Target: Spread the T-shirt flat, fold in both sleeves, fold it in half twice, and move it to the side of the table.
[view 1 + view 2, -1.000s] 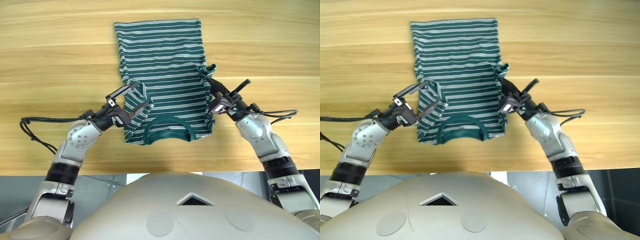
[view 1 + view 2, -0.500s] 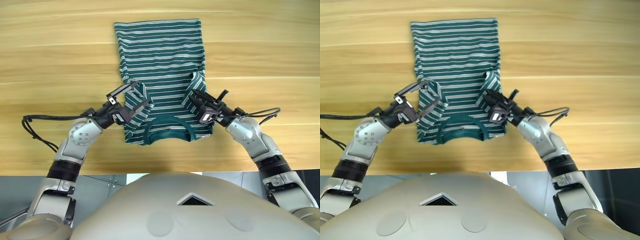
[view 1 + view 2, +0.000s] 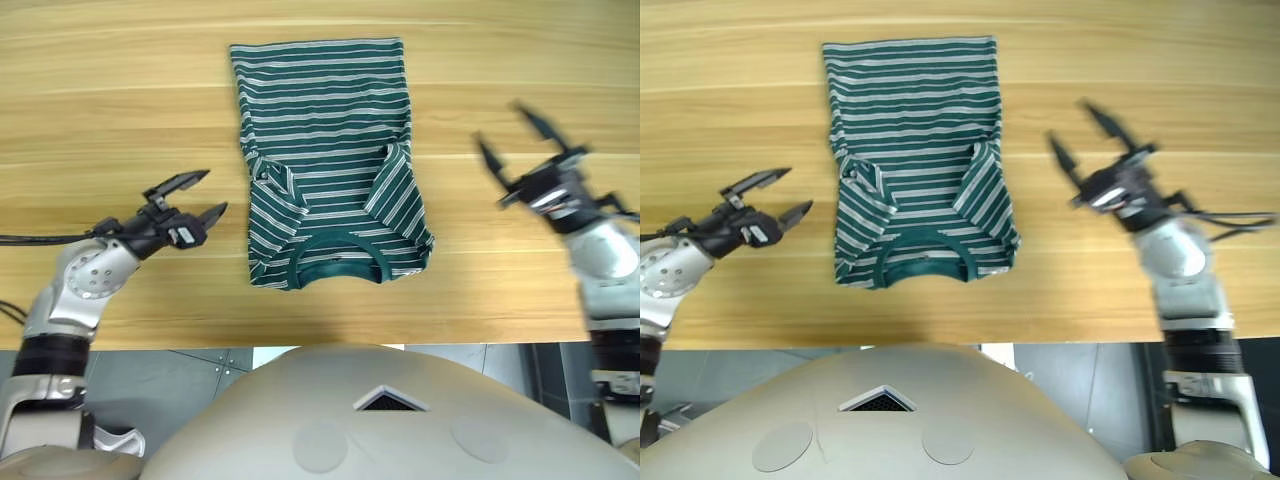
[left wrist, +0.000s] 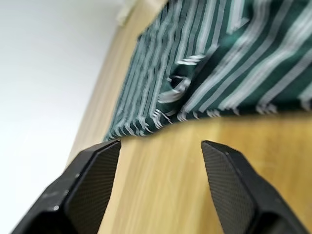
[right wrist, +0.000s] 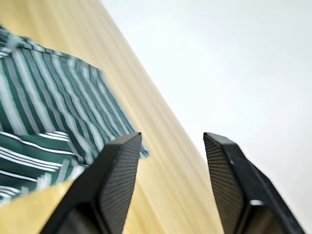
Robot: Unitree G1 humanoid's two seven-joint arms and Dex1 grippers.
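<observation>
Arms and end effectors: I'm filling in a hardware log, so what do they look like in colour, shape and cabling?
The left arm and right arm are silver-grey metal with rounded joint housings and black collars. The left end effector and right end effector are black, with two tapered fingers bearing finely gridded pads. Black cables trail from the wrists.

Open tabletop flanking T-shirt, left hand, right hand over wood
</observation>
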